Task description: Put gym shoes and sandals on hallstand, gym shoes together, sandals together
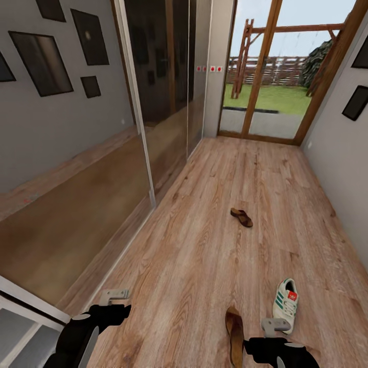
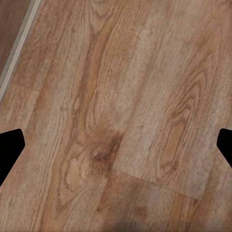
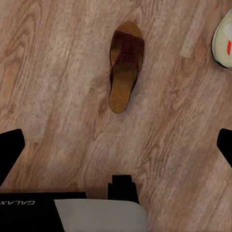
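On the corridor floor (image 1: pixel 204 255) lie two dark brown sandals: one (image 1: pixel 241 217) far ahead in mid-corridor, the other (image 1: pixel 235 337) close in front of me. This near sandal (image 3: pixel 124 67) lies beyond my right gripper's fingers with its tan footbed up. A white gym shoe (image 1: pixel 285 305) with green stripes stands to the right of it, and its edge (image 3: pixel 224 41) shows in the right wrist view. My right gripper (image 1: pixel 275 325) hovers open just short of the near sandal. My left gripper (image 1: pixel 115 295) hangs open over bare planks (image 2: pixel 116 121). The hallstand is out of view.
A mirrored sliding wardrobe (image 1: pixel 102 168) runs along the left wall, its floor rail (image 2: pixel 17 48) near my left gripper. A grey wall (image 1: pixel 342 168) bounds the right side. A glazed door (image 1: pixel 266 71) closes the far end. My own base (image 3: pixel 72 212) sits under the right arm.
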`<state>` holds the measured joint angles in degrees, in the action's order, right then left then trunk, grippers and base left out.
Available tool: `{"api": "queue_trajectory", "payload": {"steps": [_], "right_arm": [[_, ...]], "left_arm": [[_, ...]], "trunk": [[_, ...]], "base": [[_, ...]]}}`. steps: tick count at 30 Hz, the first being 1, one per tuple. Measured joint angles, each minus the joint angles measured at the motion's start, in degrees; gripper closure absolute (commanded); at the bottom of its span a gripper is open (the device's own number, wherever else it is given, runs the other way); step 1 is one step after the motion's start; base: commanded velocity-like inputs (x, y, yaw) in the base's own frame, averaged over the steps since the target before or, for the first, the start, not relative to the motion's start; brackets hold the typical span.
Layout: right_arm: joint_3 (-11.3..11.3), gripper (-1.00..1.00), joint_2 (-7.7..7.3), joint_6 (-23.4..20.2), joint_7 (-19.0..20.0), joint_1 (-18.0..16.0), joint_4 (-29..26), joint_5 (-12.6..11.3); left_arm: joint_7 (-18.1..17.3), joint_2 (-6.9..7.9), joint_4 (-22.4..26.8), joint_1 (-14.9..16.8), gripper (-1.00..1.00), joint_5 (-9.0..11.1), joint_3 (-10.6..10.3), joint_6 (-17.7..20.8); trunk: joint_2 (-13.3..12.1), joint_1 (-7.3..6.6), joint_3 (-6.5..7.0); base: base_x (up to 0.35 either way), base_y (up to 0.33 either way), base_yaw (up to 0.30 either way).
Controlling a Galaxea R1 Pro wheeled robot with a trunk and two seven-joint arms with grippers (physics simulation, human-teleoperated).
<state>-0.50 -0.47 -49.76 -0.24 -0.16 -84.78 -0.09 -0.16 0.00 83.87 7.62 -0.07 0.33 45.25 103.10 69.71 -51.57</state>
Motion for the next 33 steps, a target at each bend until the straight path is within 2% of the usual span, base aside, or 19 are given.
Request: {"api": "queue_trajectory", "payload": {"steps": [7, 26, 29, 33], "right_arm": [[0.02, -1.0, 0.26, 0.0, -0.07, 0.0, 0.02, 0.22], [0.05, -1.0, 0.3, 0.77, -0.02, 0.0, 1.42, 0.41], [0.05, -1.0, 0.3, 1.69, -0.01, -0.05, 4.06, 0.41], [0.05, -1.0, 0.3, 6.44, 0.0, -0.39, 9.26, 0.41]], "left_arm": [[0.0, 0.0, 0.0, 0.0, -1.0, 0.03, -0.09, 0.0], [-0.03, 0.01, 0.03, 0.28, -1.0, 0.0, -0.42, -0.08], [-0.09, 0.0, 0.05, 1.32, -1.0, 0.01, -1.18, -0.08], [-0.14, 0.0, 0.01, 3.45, -1.0, 0.02, -3.81, -0.09]], "trunk": [[2.81, 1.54, -1.44], [10.43, 5.71, -6.54], [11.63, 6.37, -7.35], [13.24, 7.25, -8.44]], "base": [[0.0, 0.0, -0.027], [0.0, 0.0, -0.02], [0.0, 0.0, 0.0], [0.0, 0.0, 0.0]]}}
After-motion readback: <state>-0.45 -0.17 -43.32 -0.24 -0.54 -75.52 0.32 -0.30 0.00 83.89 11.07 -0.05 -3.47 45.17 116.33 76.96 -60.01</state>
